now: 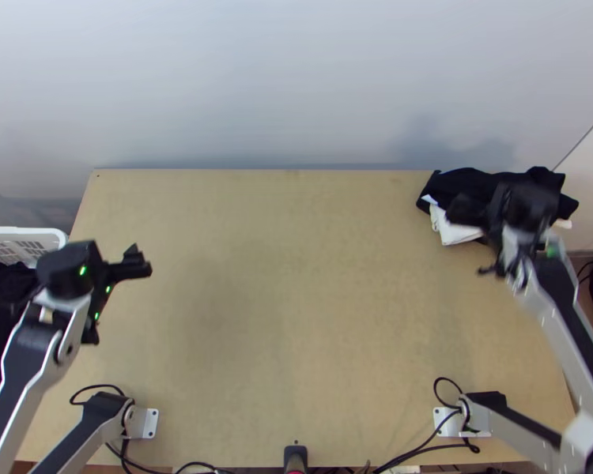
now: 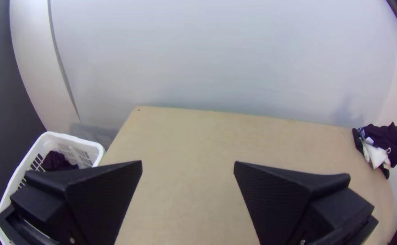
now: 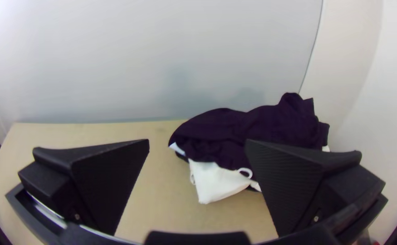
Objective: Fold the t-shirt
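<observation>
Bunched black cloth [image 1: 478, 186], perhaps the t-shirt, lies over crumpled white cloth [image 3: 216, 181] at the light wooden desk's [image 1: 296, 316] far right; all folding seemingly remains. The left hand [image 2: 188, 162] and right hand [image 3: 197, 141] are spread, empty.

On the light wood table [image 1: 296, 316], dark cloth [image 1: 470, 186] is bunched at the far R corner, w/ white cloth [image 1: 455, 231] partly covered by it. Black cords [image 1: 99, 385] are laid near L & near R.
</observation>
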You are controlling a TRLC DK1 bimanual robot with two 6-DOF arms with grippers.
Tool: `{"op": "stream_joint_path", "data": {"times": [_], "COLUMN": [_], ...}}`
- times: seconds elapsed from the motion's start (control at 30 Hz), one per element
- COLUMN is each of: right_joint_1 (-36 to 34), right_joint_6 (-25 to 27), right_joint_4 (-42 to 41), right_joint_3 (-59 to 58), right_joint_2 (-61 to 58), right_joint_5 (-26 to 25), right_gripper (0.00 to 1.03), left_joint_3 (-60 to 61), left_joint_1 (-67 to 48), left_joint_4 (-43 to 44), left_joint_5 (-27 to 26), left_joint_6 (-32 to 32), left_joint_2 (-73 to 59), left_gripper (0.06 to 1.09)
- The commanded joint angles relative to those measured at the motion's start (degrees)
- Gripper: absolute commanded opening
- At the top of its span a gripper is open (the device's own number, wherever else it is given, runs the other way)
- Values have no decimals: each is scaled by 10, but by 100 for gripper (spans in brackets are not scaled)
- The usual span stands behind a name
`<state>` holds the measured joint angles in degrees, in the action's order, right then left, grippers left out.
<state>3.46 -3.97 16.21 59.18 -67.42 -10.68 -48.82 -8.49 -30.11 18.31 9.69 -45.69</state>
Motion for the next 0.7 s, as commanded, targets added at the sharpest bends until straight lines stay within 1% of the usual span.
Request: {"op": "stream_joint_path", "data": {"times": [0.0, 0.1, 0.2, 0.3, 0.33, 0.4, 0.47, 0.5, 0.57, 0.67], "right_joint_1": [73, 122, 139, 128, 124, 115, 107, 105, 104, 97], "right_joint_6": [27, 57, 75, 73, 74, 75, 77, 79, 82, 86], "right_joint_4": [-118, -163, -225, -229, -229, -230, -231, -238, -239, -236], "right_joint_3": [-238, -317, -395, -441, -456, -485, -514, -528, -548, -565], "right_joint_2": [174, 229, 296, 326, 334, 355, 381, 397, 439, 512], "right_joint_5": [-11, -59, -76, -80, -80, -80, -80, -80, -82, -83], "right_gripper": [98, 98, 98, 98, 98, 98, 98, 98, 98, 98], "left_joint_3": [123, 185, 242, 293, 308, 309, 326, 336, 364, 387], "left_joint_1": [25, 40, 48, 40, 37, 52, 60, 60, 58, 40], "left_joint_4": [56, 78, 117, 111, 106, 80, 91, 102, 152, 182], "left_joint_5": [25, 27, 26, 16, 16, 19, 17, 16, 15, 2], "left_joint_6": [-67, -99, -125, -147, -147, -115, -111, -101, -99, -82], "left_joint_2": [138, 212, 325, 447, 461, 459, 460, 460, 460, 459], "left_gripper": [104, 104, 104, 104, 104, 104, 104, 104, 104, 104]}}
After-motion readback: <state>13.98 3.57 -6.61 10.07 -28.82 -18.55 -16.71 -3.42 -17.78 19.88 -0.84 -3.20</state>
